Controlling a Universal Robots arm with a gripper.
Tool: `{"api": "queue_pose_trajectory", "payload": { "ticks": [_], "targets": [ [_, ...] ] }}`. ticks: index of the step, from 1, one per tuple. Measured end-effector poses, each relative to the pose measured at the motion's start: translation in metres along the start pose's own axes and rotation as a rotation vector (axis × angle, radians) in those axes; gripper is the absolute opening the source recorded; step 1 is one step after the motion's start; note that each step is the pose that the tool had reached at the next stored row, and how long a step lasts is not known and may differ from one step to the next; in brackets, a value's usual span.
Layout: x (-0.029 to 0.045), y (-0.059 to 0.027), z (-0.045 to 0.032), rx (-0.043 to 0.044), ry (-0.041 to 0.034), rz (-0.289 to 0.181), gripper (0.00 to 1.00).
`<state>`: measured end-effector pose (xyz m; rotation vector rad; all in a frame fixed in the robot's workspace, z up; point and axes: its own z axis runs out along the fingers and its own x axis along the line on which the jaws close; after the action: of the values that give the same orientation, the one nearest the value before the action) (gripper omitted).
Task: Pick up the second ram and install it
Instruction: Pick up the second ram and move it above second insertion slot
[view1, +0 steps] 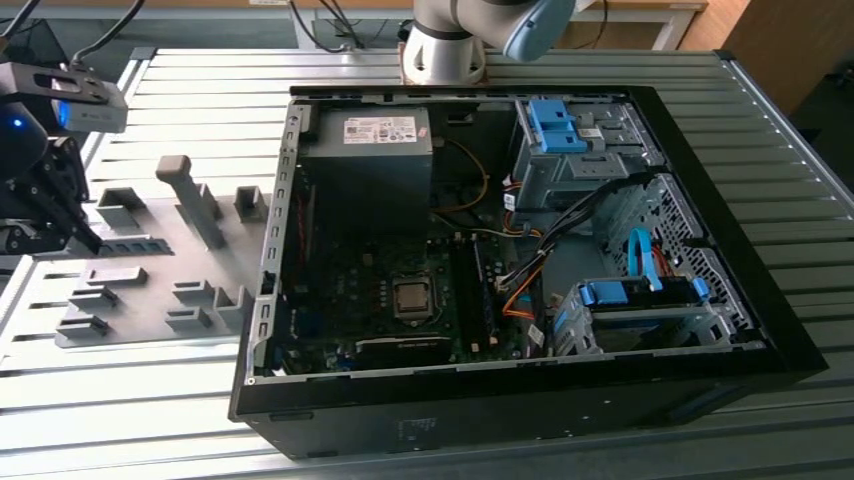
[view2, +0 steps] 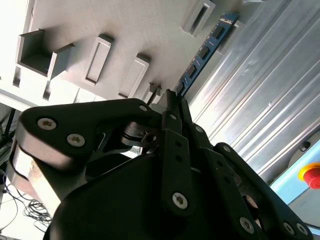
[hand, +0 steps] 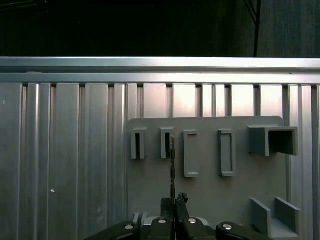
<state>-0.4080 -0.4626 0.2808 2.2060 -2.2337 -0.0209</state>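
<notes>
The claw (hand: 173, 200) is pinching the second ram (view2: 204, 51) by one end, nearly closed, above the grey holder plate (hand: 210, 195); I'm reckoning the pick-up is underway, calling for a straight lift.

Daylight pours in from the exterior view's left. I see glare bleaching the ribbed counter (view1: 134, 400) there, while the open computer case (view1: 400, 250) lies in deep shadow. In the second wrist view the end effector (view2: 172, 97) is a dark, soft-focus mass, and the second ram (view2: 205, 50) beyond it reads clearly. The first wrist view is dim and unevenly lit, with black above the counter.
</notes>
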Motion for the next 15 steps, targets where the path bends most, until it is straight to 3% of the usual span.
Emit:
{"api": "queue_pose_trajectory", "payload": {
  "ticks": [15],
  "targets": [
    [-0.0002,0.0002,-0.0188,0.0000,0.0000,0.000,0.14]
  ]
}}
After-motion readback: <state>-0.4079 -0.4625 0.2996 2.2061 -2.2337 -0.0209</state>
